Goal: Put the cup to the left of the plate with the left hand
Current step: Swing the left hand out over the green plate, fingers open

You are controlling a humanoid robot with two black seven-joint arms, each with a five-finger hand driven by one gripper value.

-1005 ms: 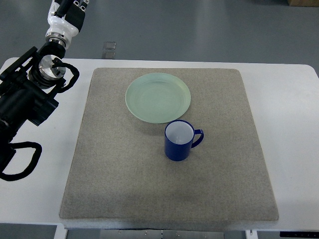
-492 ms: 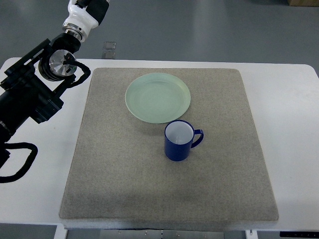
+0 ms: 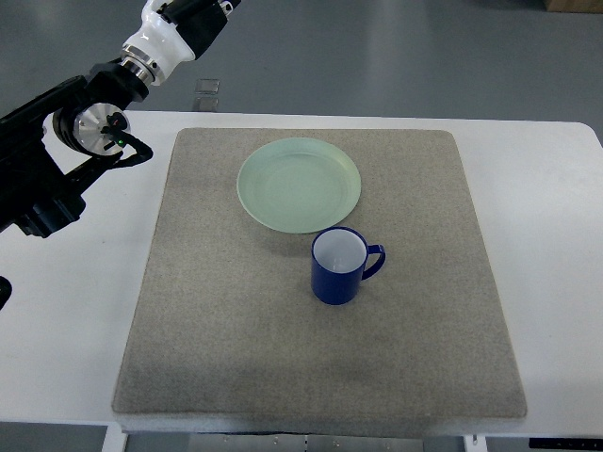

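Top view shows a white counter carrying a large grey mat that covers most of its middle. On the mat, toward the far side, lies a pale green plate, flat and bare. Just beside the plate's near right rim stands a blue cup — upright, white inside, with its handle pointing to the picture's right. The cup sits close to the plate's edge, and from this steep angle I cannot tell whether the two touch. It stands toward the robot's side of the plate and slightly right of the plate's centre, not to the plate's left.

The left arm comes in from the picture's left edge, its black links lying over the bare counter beside the mat's left border. A round metal joint sits above the counter's far left corner, and from there a white-and-black forearm segment rises toward the top of the picture. The left hand is cut off by the top edge beyond the counter's far side — its fingers are too little in view to say whether they are apart or together. It is well apart from the cup and holds nothing that can be seen.
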